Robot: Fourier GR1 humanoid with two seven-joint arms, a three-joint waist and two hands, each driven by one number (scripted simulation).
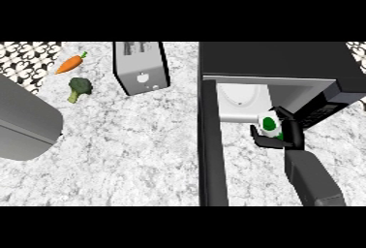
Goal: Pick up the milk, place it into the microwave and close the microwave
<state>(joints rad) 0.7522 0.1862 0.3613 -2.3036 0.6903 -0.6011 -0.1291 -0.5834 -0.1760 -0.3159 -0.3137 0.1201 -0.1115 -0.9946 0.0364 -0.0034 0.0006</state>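
**Mia:** Fingers of the right hand are curled round the milk, black on both sides of it. See the white carton with the green spot?

**Ben:** Yes. Where is the milk now?

**Mia:** It is held at the mouth of the microwave, just in front of the white plate inside. The microwave door is swung open, coming toward the near side.

**Ben:** Is the milk heavy?

**Mia:** I think a little heavy, if it is full. A carton is stiff, but the sides can bend in when squeezed (so hold it round the middle, like now, not by the top). It may be smooth and slip, so it should stay standing up.

**Ben:** What about the other hand?

**Mia:** The left hand does not show at all.

**Ben:** What else is on the counter?

**Mia:** A toaster on the far side, and left of it a carrot and broccoli. They are well apart from the milk. A grey thing sits at the left edge; I cannot tell what it is.
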